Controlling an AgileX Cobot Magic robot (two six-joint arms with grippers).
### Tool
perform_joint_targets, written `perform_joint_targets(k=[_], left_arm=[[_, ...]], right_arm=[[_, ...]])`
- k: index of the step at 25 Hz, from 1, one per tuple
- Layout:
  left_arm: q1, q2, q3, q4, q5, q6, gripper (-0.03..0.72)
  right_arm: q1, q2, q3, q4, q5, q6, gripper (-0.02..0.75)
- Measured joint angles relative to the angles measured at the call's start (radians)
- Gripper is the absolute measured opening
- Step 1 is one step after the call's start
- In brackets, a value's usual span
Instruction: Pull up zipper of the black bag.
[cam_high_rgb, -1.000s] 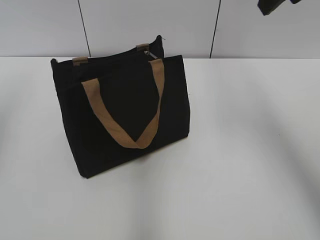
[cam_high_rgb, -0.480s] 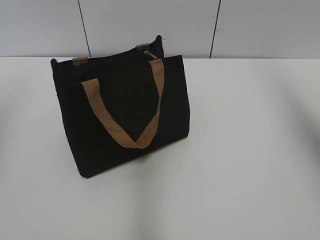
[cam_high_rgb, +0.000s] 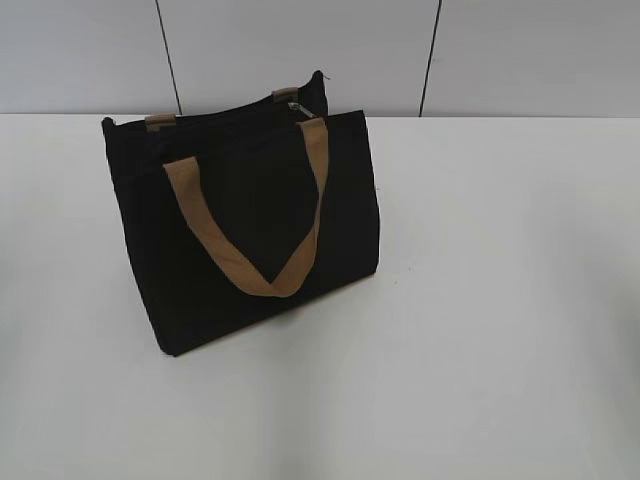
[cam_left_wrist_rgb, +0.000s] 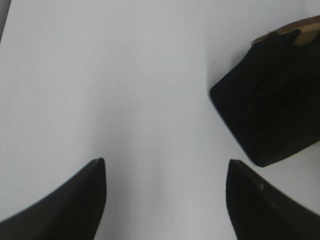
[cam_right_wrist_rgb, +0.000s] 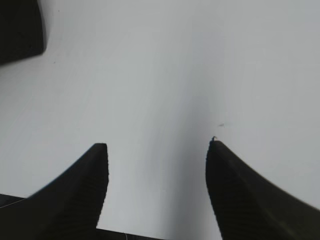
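The black bag (cam_high_rgb: 250, 225) stands upright on the white table (cam_high_rgb: 480, 300), left of centre, with a tan strap handle (cam_high_rgb: 250, 250) hanging down its front. The zipper runs along its top edge, with a small silver pull (cam_high_rgb: 297, 106) near the right end. In the left wrist view the bag's end (cam_left_wrist_rgb: 272, 105) shows at the right, and my left gripper (cam_left_wrist_rgb: 165, 172) is open and empty over bare table. In the right wrist view a corner of the bag (cam_right_wrist_rgb: 20, 27) shows at the top left, and my right gripper (cam_right_wrist_rgb: 157, 147) is open and empty. Neither gripper shows in the exterior view.
A grey panelled wall (cam_high_rgb: 300, 50) with dark seams runs behind the table. Nothing but the bag stands on the table.
A dark part of the right arm at the top right of the exterior view one second ago has gone out of view. The bag has not moved.
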Motion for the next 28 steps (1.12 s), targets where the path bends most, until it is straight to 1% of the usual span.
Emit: perform_joint_targets(k=[3,6,10,16,22,28], left_arm=[[0.000,-0.124,0.111,-0.003,-0.003,0.000,0.557],[0.000,-0.207,0.200,-0.003,0.002,0.000,0.557],[0.000,-0.308,0.246,-0.001,0.029,0.000,0.553],[0.000,-0.416,0.298,0.002,0.025,0.000,0.545],[0.000,-0.519,0.408,0.005,0.026,0.000,0.541],[0.000,-0.647,0.428,0.018,0.035,0.000,0.540]], right_arm=[[0.000,-0.149,0.143,0.001,-0.017,-0.003,0.469],[0.000,-0.234,0.237,0.002,0.000,-0.003,0.469],[0.000,-0.320,0.327,0.003,0.045,-0.003,0.469],[0.000,-0.451,0.391,0.009,0.093,0.001,0.469],[0.000,-0.595,0.481,0.026,0.062,0.014,0.469],[0.000,-0.736,0.486,0.030,0.044,0.015,0.469]])
